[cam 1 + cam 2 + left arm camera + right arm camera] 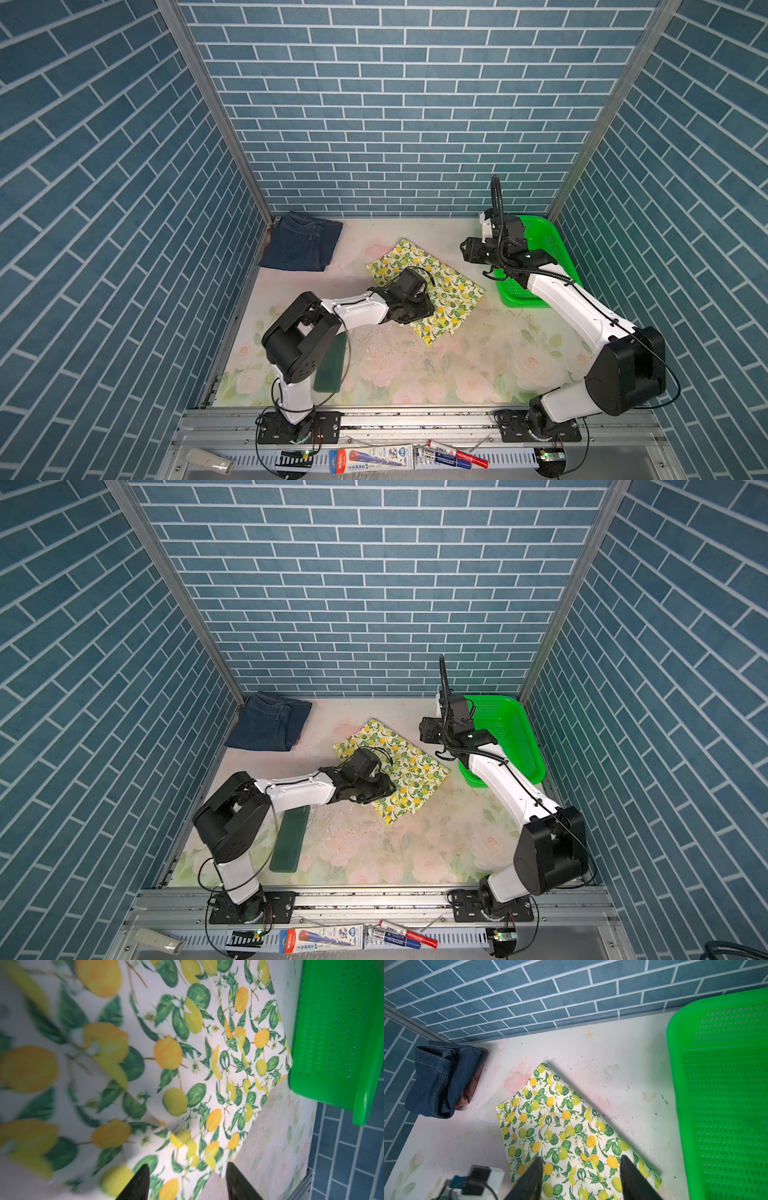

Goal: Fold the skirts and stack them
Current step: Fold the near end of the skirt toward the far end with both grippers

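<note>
The lemon-print skirt (451, 291) lies folded on the middle of the table, seen in both top views (415, 766). My left gripper (187, 1169) hovers low over its near-left part with the fingers apart, open, and only flat cloth (207, 1053) showing between them. My right gripper (581, 1159) is raised above the skirt's far-right side (550, 1122), also open and holding nothing. The denim skirt (303, 245) sits folded in the back left corner. It rests on the plaid skirt (473, 1086), of which only a rust-red edge shows.
A green mesh basket (557, 245) stands at the back right, close behind the right arm; it looks empty (726, 1095). A flat dark green pad (291, 841) lies near the left arm's base. Blue brick walls close in the table on three sides.
</note>
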### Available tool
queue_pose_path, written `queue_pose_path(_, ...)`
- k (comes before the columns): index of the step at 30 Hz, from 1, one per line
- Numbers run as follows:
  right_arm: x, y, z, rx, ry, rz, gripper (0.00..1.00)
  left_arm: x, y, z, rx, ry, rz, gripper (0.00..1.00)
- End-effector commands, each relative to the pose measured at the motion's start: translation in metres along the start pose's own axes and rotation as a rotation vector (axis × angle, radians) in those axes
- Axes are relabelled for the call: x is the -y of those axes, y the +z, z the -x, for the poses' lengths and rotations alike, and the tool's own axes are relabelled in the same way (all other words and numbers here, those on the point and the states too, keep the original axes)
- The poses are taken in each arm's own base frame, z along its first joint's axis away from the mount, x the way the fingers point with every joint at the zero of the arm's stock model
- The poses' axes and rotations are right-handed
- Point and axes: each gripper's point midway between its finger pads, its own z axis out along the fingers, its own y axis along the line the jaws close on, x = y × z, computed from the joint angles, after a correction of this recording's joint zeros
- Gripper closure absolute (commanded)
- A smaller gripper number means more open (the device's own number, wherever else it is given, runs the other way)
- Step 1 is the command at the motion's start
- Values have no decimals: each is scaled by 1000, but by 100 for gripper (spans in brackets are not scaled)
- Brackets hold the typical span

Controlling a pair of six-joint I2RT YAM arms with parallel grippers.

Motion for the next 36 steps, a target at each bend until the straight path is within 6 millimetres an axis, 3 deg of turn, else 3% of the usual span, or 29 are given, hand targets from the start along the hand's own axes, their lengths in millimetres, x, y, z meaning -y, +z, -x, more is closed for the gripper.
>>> queue_pose_path(1,9,-6,-24,-52,-27,-31,41,-59,-21,0,-20,16,160,40)
queue_pose_path(4,11,-9,-37,-75,-29,-35,41,-77,-33,21,27,-48,156,40)
queue_pose_path(11,-4,-5,-92,-179,-88,-25,41,-78,-49,99,153,-117,109,40)
queue_pose_path(16,-20,5,-140,-263,-167,-21,41,-91,-41,147,188,-149,136,40)
queue_pose_path(20,-27,8,-164,-294,-179,-3,42,-102,-28,175,206,-165,163,41)
queue_pose_path(27,-28,11,-175,-308,-165,10,42,-112,-10,198,220,-211,149,45)
queue_pose_path(36,-20,20,-194,-359,-174,-14,43,-113,8,207,232,-242,117,51)
